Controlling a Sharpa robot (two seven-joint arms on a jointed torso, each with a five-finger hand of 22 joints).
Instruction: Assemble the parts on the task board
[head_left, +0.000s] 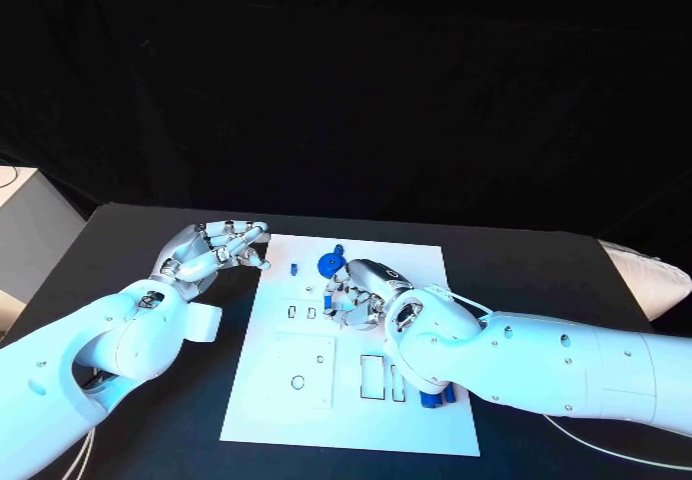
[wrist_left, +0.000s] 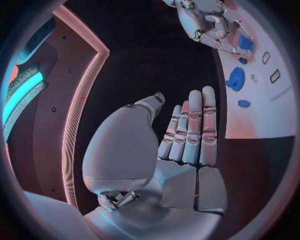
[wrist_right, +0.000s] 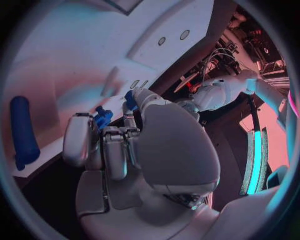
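Right hand (head_left: 378, 298) over task board (head_left: 346, 420), pinching small blue part (wrist_right: 102, 118): seat squarely, press gently. Left hand (head_left: 216, 250) empty, fingers apart.

The white task board (head_left: 361, 420) lies mid-surface, a round blue part (head_left: 330, 264) near its 12 o'clock edge. The right hand (head_left: 361, 295) rests over the board just below that part. The left hand (head_left: 216, 250) hovers at the board's 10 o'clock corner, fingers curled.

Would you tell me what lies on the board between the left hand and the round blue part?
In the head view, a small blue part lies on the task board between the left hand and the round blue part; otherwise the white surface there is bare.
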